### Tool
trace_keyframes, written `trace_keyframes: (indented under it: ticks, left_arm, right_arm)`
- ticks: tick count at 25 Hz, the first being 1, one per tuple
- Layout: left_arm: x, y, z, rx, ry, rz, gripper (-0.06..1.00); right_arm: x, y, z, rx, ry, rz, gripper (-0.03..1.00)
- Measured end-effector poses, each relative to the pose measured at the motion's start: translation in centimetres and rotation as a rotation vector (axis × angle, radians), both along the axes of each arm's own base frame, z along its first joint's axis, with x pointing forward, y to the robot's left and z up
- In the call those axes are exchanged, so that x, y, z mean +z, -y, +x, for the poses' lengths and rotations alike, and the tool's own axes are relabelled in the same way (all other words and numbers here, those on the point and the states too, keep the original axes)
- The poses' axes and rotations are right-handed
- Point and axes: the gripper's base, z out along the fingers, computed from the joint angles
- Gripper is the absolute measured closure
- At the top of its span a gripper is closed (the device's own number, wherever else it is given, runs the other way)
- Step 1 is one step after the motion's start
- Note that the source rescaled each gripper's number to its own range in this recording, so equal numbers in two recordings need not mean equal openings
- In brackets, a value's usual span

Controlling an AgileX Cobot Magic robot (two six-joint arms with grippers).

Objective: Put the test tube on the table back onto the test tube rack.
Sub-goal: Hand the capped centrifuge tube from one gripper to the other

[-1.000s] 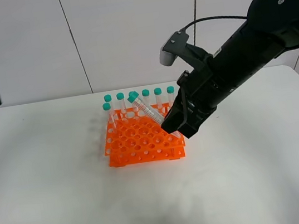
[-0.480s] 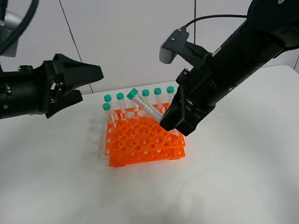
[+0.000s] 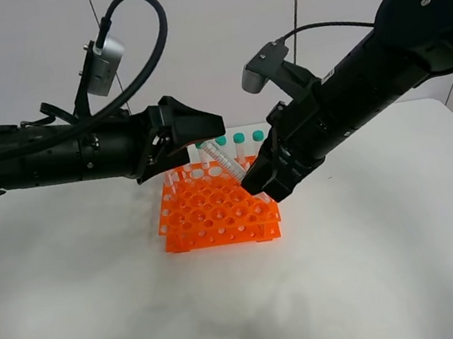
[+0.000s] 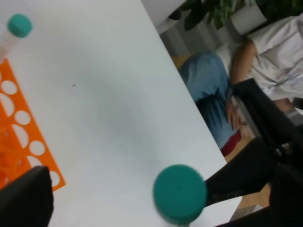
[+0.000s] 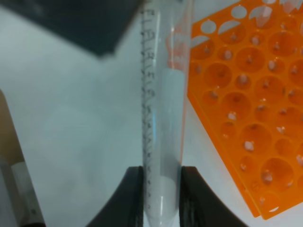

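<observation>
Over the table point(image 3: 377, 266), the right gripper point(image 3: 263, 185) is clamping the test tube point(image 3: 224, 165) tilted above the test tube rack point(image 3: 216, 214), the left gripper point(image 3: 196, 140) is gaping nearby, probably needs uprighting next.

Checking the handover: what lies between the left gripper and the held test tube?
Nothing: the left wrist view shows the test tube unobstructed, cap facing the left gripper.
</observation>
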Motion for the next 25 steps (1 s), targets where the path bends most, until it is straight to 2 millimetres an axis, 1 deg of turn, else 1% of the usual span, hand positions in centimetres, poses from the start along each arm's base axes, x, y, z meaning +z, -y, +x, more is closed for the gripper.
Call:
trace_keyframes:
  ticks: [2, 4, 5, 11, 14, 18, 25]
  left_arm:
    - [0.09, 0.05, 0.05, -0.001, 0.003, -0.001, -0.06]
    - [0.1, 0.04, 0.07, 0.0, 0.004, -0.001, 0.0]
    - [0.06, 0.05, 0.09, 0.0, 0.002, 0.0, 0.04]
    - [0.06, 0.05, 0.12, 0.008, -0.012, -0.009, 0.4]
    - [0.06, 0.05, 0.12, 0.014, -0.024, -0.016, 0.51]
    - [0.07, 0.07, 0.1, 0.017, -0.037, -0.025, 0.58]
    - [0.11, 0.12, 0.04, 0.026, -0.074, -0.052, 0.6]
  right_arm:
    - [0.0, 0.0, 0.0, -0.005, -0.004, 0.002, 0.97]
    - [0.0, 0.0, 0.0, -0.006, -0.005, 0.002, 0.97]
    - [0.0, 0.0, 0.0, -0.006, -0.005, 0.002, 0.97]
    - [0.01, 0.0, 0.02, -0.008, -0.004, 0.003, 0.97]
    - [0.01, 0.0, 0.03, -0.008, -0.003, 0.003, 0.97]
    - [0.01, 0.0, 0.03, -0.008, -0.003, 0.003, 0.97]
    - [0.01, 0.0, 0.03, -0.012, -0.005, 0.004, 0.97]
